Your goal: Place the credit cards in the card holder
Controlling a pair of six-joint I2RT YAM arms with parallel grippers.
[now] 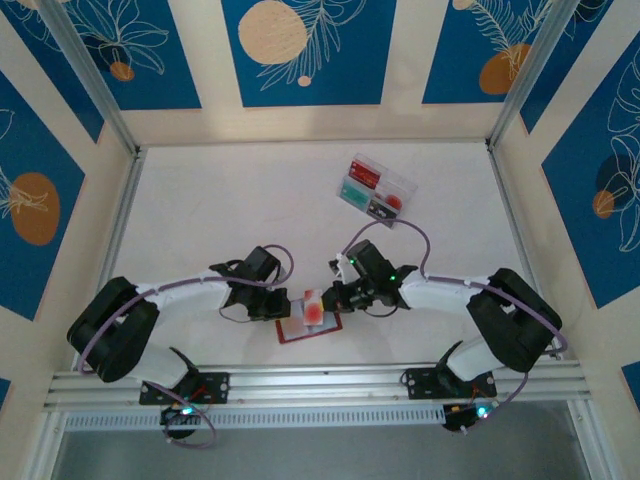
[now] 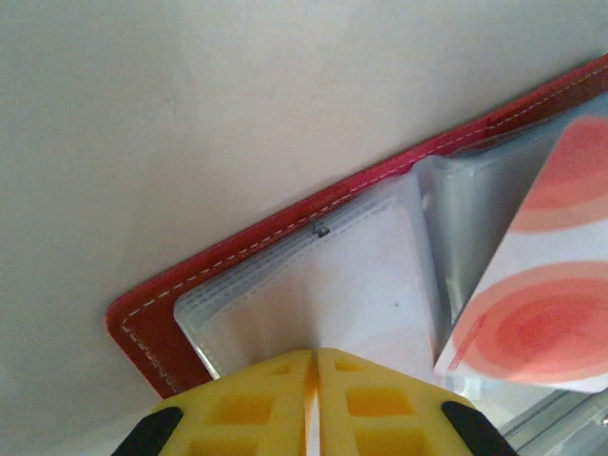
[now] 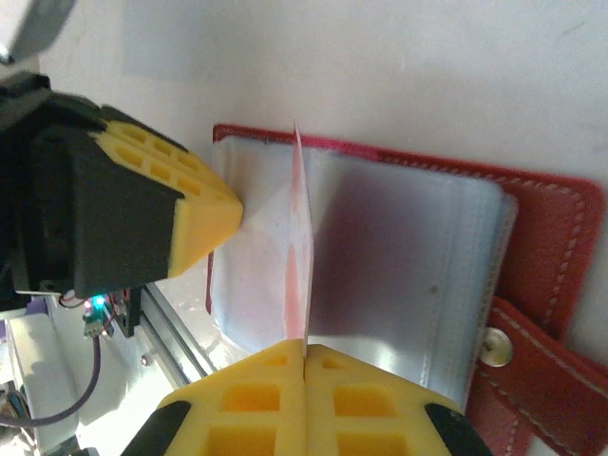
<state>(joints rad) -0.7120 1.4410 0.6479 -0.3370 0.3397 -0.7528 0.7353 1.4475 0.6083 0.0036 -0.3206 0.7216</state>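
Holder open flat, clear pockets up, on worktop at near edge, between arms. Card, white with red discs, stands on edge over pockets, clamped in right pincer. Lower edge meets pocket leaf; can't tell if in slot. Left pincer jaws together, tips against pocket leaf on holder's left side; reads as hold-down. Box well apart, far right, holds more cards: red, teal, dark. Judgement: early stage. One insert in hand, no seated card visible, boxed cards left to fetch.
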